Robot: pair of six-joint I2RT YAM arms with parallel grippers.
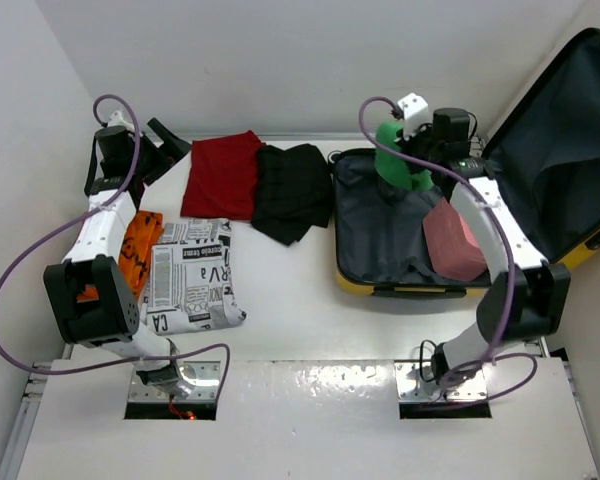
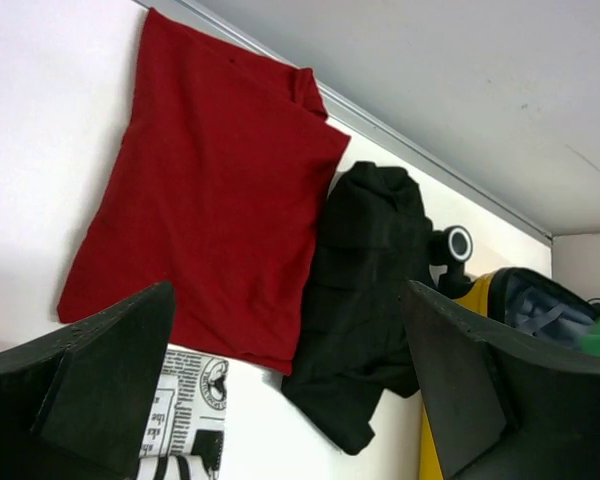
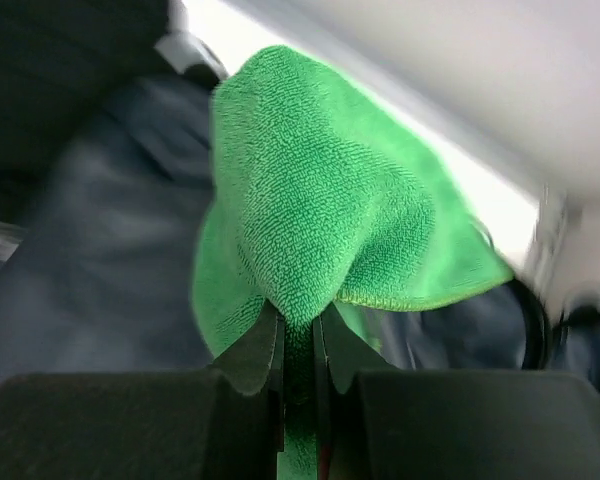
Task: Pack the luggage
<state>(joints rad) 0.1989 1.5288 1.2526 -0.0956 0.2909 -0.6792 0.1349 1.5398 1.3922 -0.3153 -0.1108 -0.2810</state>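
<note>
White bench (image 1: 290, 300) carries the luggage (image 1: 380, 240) at its right end, lid (image 1: 560, 130) standing open and grey lining (image 3: 100, 260) up; right claw (image 3: 298, 345) is clamped on a green cloth (image 3: 320, 190) over that lining (a pink box-like case (image 1: 455, 245) lies inside too), left claw (image 2: 288, 300) gapes wide near a red shirt (image 2: 210, 200) touching a black garment (image 2: 365, 290).

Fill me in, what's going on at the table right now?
The right gripper is shut on a green towel, holding it over the open yellow suitcase, where a pink box-like case already lies. The left gripper is open and empty by the red garment; that, the black garment, the newspaper-print cloth and the orange cloth lie on the table, unpacked.
</note>
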